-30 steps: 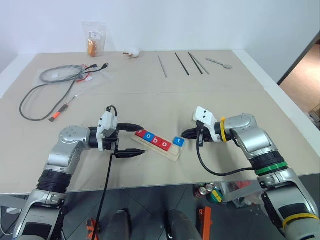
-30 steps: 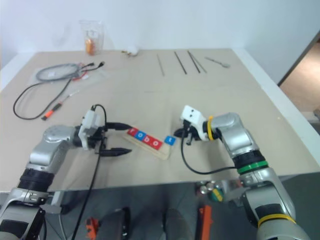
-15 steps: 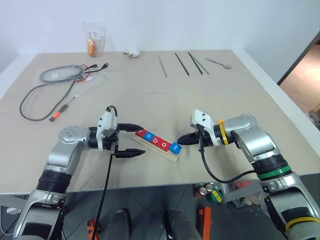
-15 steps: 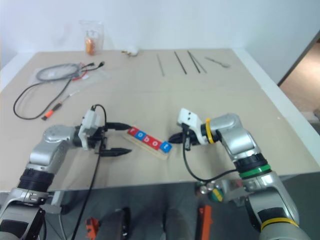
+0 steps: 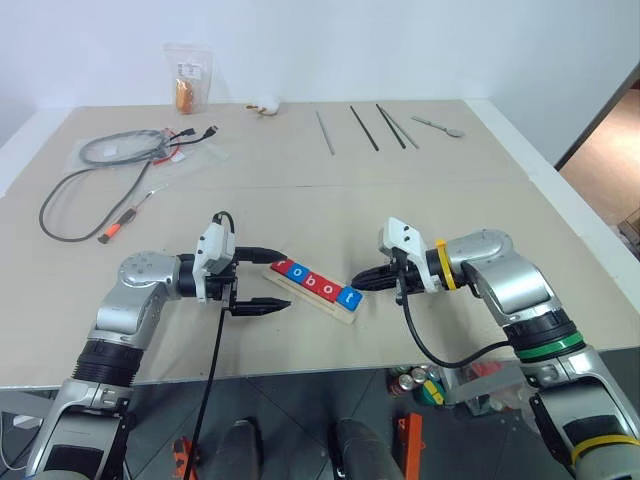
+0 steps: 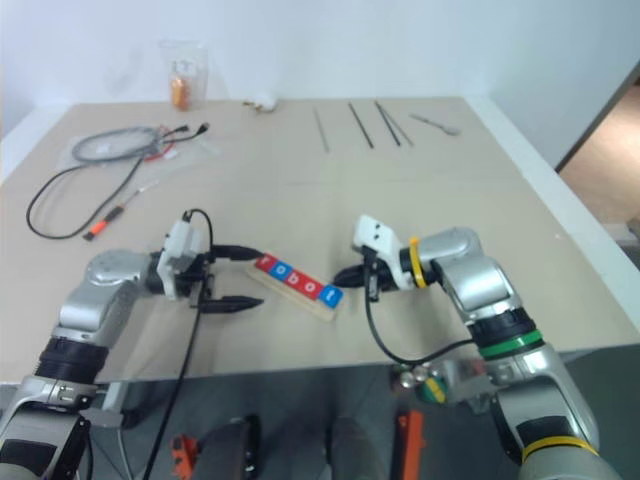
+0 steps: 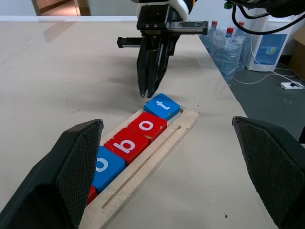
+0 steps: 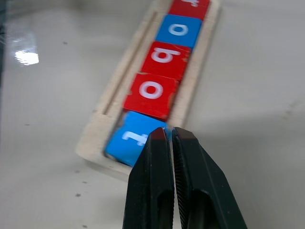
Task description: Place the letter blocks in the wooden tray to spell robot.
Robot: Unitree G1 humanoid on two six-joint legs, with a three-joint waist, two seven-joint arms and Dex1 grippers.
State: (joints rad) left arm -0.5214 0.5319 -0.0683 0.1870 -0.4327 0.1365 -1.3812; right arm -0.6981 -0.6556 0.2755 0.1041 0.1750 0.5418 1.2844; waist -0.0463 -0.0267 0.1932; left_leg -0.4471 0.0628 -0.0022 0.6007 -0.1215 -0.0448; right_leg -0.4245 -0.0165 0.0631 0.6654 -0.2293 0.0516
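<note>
The scene is evenly and brightly lit; a glare patch is seen on the beige flat table (image 8: 26,57), and the far red letter blocks (image 8: 189,7) are blurred.

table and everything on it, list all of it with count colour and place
letter blocks: five, three red and two blue, in a row in the wooden tray, blue t at the end nearest the right gripper
wooden tray: one, pale wood, near front edge of the table between the two grippers
table: one, beige
cables: a bundle, grey and black, far left
plastic bag: one, clear with orange contents, far edge
white object: one, far edge, too small to identify
rods: several, dark and grey, far right
spoon: one, metal, beside the rods
left gripper: black fingers apart, at the tray's left end
right gripper: black fingers shut, tips at the t block
</note>
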